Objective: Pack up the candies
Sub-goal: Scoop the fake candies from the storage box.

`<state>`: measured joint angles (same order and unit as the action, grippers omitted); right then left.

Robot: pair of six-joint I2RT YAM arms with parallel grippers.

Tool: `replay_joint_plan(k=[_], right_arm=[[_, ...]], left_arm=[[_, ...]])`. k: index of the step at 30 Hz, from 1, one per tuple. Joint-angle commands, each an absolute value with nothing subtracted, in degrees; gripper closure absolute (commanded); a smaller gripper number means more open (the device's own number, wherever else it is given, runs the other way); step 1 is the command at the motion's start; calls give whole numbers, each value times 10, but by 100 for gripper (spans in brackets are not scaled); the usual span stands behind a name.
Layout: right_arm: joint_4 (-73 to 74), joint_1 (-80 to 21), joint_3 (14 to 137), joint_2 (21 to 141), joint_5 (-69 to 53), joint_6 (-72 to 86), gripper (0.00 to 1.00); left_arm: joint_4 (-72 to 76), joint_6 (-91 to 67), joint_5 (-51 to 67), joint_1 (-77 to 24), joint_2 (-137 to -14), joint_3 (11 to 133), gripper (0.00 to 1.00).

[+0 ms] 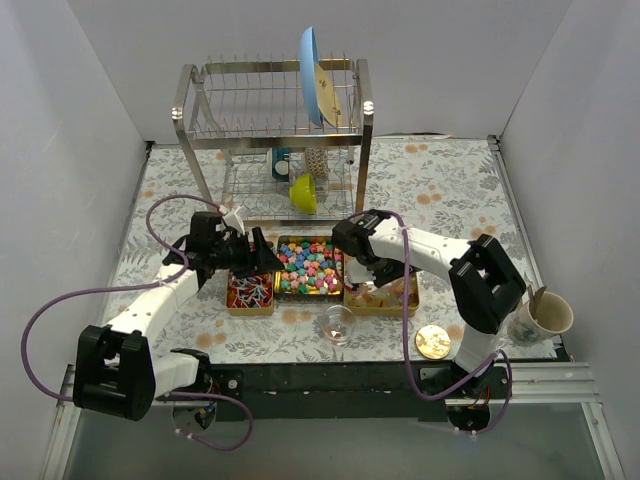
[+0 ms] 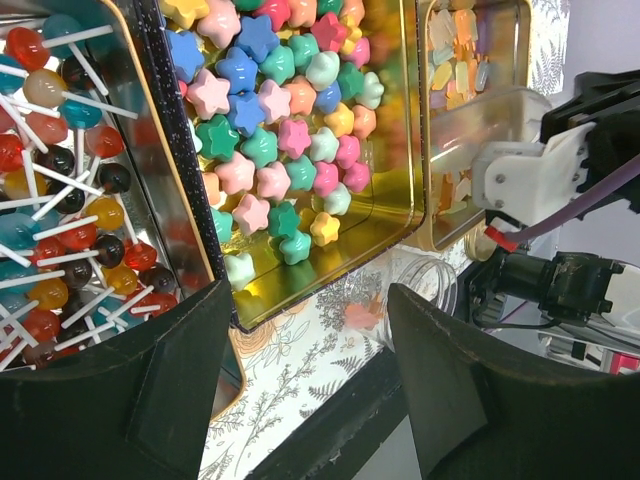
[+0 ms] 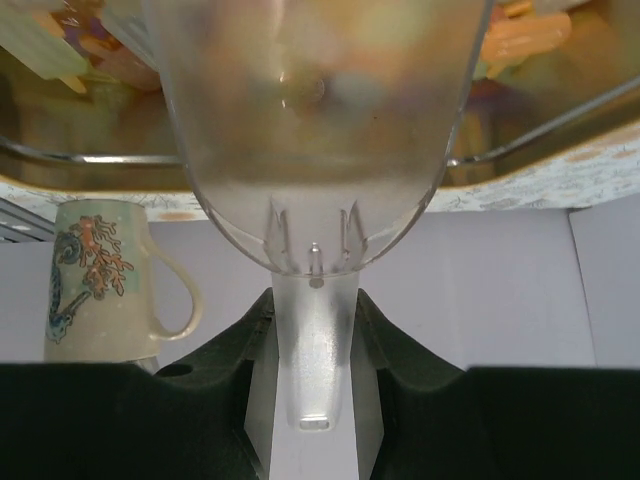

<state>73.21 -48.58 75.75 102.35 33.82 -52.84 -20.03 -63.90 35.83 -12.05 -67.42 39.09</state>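
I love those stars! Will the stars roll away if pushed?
Probably not far: the stars have blunt points, so they'd likely tumble and stop. They lie loose in a heap, so they should shift easily. The tin walls would likely hold them.

White-walled lab booth staged as kitchen: dish rack, mug.

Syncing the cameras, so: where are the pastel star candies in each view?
Top external: pastel star candies, in the middle tray, picture centre.
Left wrist: same candies, upper middle.
Right wrist: not in it.
Shared landmark: orange-yellow candy tray, seen in all three.
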Motion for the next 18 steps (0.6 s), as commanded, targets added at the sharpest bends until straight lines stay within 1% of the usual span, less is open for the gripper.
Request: replay_joint_plan(k=[1,6,9,15,18], right_arm=[[706,-492,716,1002,305,-567,99],[693,-492,700,984,328,-611,99],[672,-493,696,981,337,-663,99],[670,-522,736,1031,339,-681,99],[661,-549,729,1039,334,-690,99]], left_arm=[[-182,-643,359,-120,-680,390,37],[-178,-635,360,-117,-686,403,37],[-175,-632,361,-114,-684,403,37],[-165,-637,367,-96,-683,411,37],[-158,-636,368,-90,-687,417,37]])
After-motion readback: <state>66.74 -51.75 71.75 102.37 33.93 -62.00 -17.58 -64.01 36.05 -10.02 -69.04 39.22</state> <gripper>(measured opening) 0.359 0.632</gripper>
